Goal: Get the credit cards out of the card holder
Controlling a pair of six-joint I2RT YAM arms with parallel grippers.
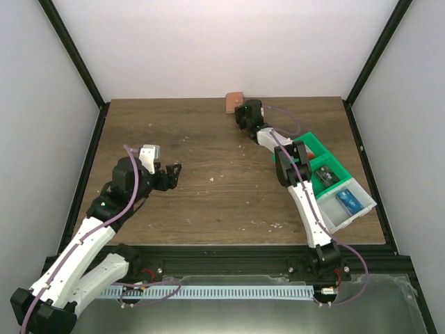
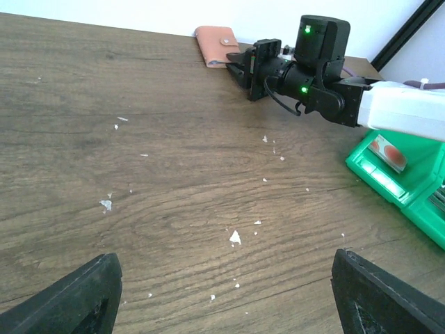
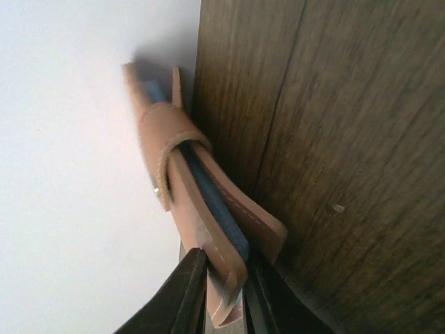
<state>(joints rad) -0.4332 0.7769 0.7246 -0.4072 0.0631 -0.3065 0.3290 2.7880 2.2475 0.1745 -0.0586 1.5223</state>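
at far table (image 1: 208, 202) edge, r arm (image 1: 306, 202) stretched fwd, r end effector (image 3: 226, 285) pinching card holder (image 3: 174, 160); l end effector (image 1: 172, 172) wide open.

The card holder (image 1: 235, 102), a small tan-pink wallet, lies at the far edge of the table (image 1: 201, 202). It is folded, its strap wraps over one side, blue lining shows between the flaps, and the right gripper (image 3: 226, 299) pinches its near edge. Well apart from it, other small items lie in separate compartments of the tray (image 1: 316, 145): a red-and-white one (image 2: 387, 153), a dark one (image 1: 325, 177) and a blue one (image 1: 348, 202).
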